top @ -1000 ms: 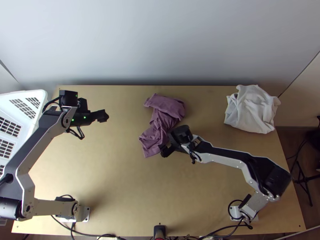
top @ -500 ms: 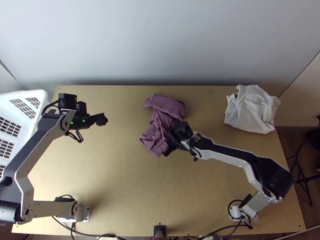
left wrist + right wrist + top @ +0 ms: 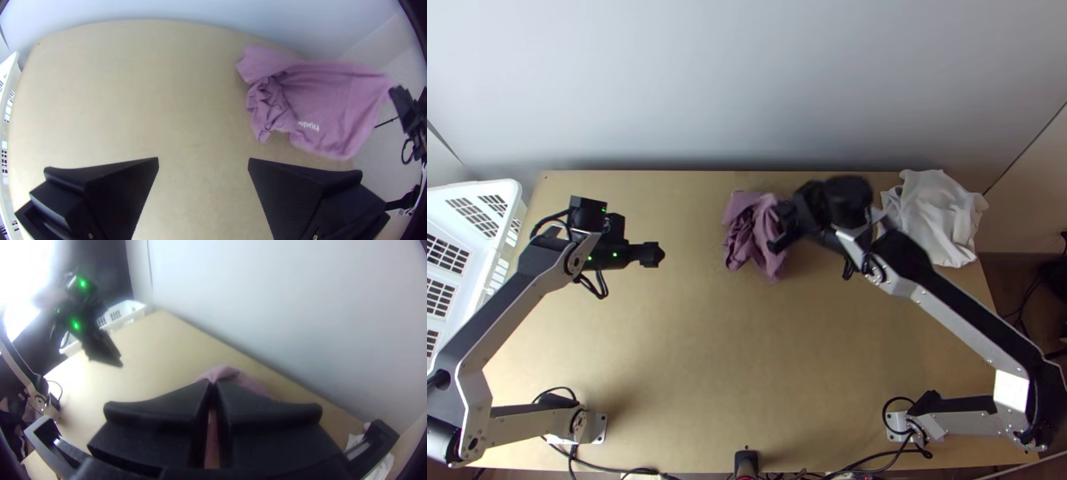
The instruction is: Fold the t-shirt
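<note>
A mauve cloth t-shirt (image 3: 333,98), bunched at one end, stretches to the right arm's black gripper (image 3: 776,240), which pinches its edge. Two wide, flat black fingers (image 3: 120,191) stand apart above the light wooden table (image 3: 133,98).

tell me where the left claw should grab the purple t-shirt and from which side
The open left claw would probably do best to pinch the loose flap of the purple t-shirt, coming from the shirt's left side in the top view. The flap juts out past the crumpled folds, at the end away from the right claw, which grips the cloth.
</note>
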Robot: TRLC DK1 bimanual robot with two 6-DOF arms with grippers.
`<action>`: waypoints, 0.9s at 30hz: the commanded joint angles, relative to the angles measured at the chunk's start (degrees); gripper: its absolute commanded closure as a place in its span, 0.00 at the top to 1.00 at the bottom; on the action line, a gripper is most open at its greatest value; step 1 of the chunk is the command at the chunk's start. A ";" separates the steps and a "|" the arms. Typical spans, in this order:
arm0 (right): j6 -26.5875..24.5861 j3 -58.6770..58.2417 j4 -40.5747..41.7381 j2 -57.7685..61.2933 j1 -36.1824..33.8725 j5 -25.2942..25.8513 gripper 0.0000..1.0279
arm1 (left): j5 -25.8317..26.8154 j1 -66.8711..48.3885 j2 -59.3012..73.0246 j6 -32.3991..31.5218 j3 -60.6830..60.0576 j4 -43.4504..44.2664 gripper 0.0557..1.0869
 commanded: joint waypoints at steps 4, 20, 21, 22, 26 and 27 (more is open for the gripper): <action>1.80 22.73 -1.79 3.07 1.76 4.28 0.03 | 0.11 -10.31 -4.34 1.90 -1.16 -0.41 0.95; 0.04 41.71 -0.74 10.98 0.53 13.16 0.03 | 1.51 -22.09 -9.35 -0.12 -3.01 0.20 0.95; 0.04 42.24 -0.74 11.07 0.53 13.25 0.03 | 1.42 -22.09 -9.35 -0.04 -3.80 0.73 0.95; 0.04 42.85 -0.83 11.07 0.53 13.34 0.03 | 1.07 -22.00 -9.44 0.05 -4.50 1.26 0.95; 0.04 45.31 -2.76 11.07 0.79 13.51 0.03 | -1.83 -19.63 -9.26 0.58 -9.43 6.62 0.95; 0.04 45.84 -3.46 11.07 1.05 13.51 0.03 | -2.97 -19.10 -8.74 0.58 -10.57 8.38 0.95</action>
